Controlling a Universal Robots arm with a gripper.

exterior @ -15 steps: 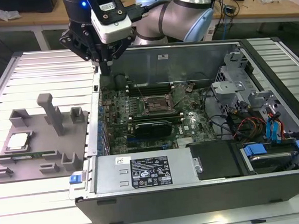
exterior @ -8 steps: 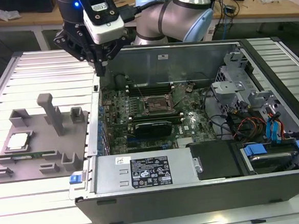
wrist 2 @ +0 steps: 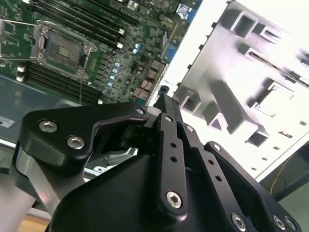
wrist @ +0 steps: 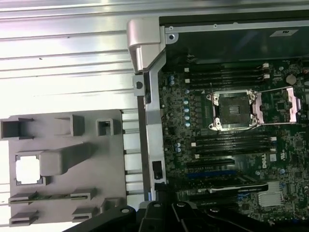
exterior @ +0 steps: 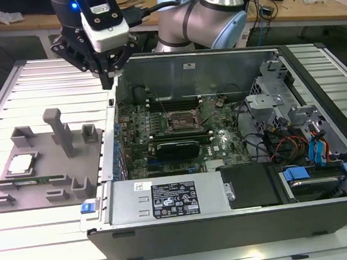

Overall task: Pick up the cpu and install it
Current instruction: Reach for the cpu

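The cpu point(exterior: 21, 164), a small square chip with a pale silvery top, lies in a recess at the exterior view's left end of the grey tray point(exterior: 87, 172). It shows bright white in the first wrist view point(wrist: 27, 170). My gripper point(exterior: 107, 81) hangs above the back left corner of the open computer case, well away from the cpu, with its black fingers point(wrist 2: 166, 125) drawn together on nothing. The dark metal-framed socket point(exterior: 182, 122) sits on the green motherboard with its cover plate swung open point(wrist: 233, 108).
The open computer case point(exterior: 167, 205) lies beside the tray on a ribbed metal table point(exterior: 39, 86). A tall grey post point(exterior: 59, 131) stands on the tray. A thin green memory stick point(exterior: 37, 180) lies in a tray slot. Cables and drive bays point(exterior: 299, 145) fill the case's right end.
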